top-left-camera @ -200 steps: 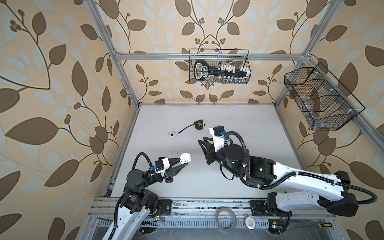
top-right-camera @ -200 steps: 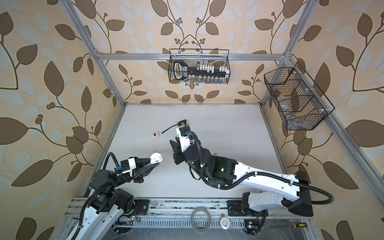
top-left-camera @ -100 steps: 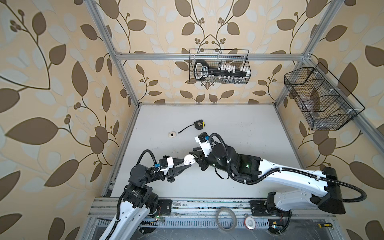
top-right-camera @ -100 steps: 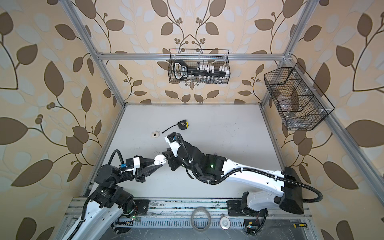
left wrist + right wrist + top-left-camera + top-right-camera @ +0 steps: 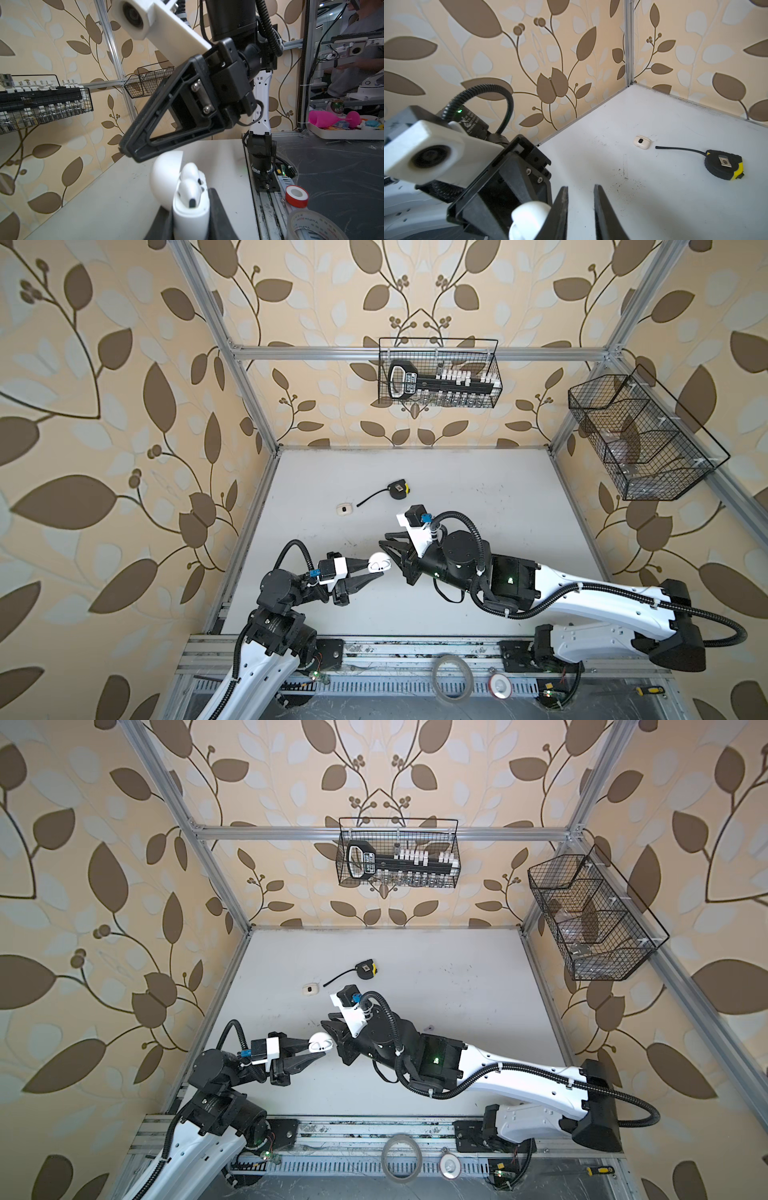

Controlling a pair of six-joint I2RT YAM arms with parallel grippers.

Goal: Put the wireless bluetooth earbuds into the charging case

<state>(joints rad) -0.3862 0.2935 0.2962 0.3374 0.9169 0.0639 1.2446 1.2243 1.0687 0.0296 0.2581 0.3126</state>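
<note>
— Holding the charging case (image 5: 190, 216) clamped in our left gripper (image 5: 371, 569), lid (image 5: 164, 172) up, leaves the seated earbud (image 5: 191, 182) reachable.
— Yes; our right gripper (image 5: 580, 188), jaws narrow and empty, hangs beside the lid. A closed cream case (image 5: 642, 142) lies well apart on the table (image 5: 675, 197).

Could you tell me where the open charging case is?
The charging case is left of centre in both top views, clamped in the left gripper, beside the right gripper.

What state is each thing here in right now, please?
charging case: lid open.
earbud: seated in the charging case.
left gripper: fingers shut on the charging case.
right gripper: fingers slightly open, empty, beside the lid.
cream case: closed, flat on the table.
tape measure: lying flat, strap stretched out.
</note>
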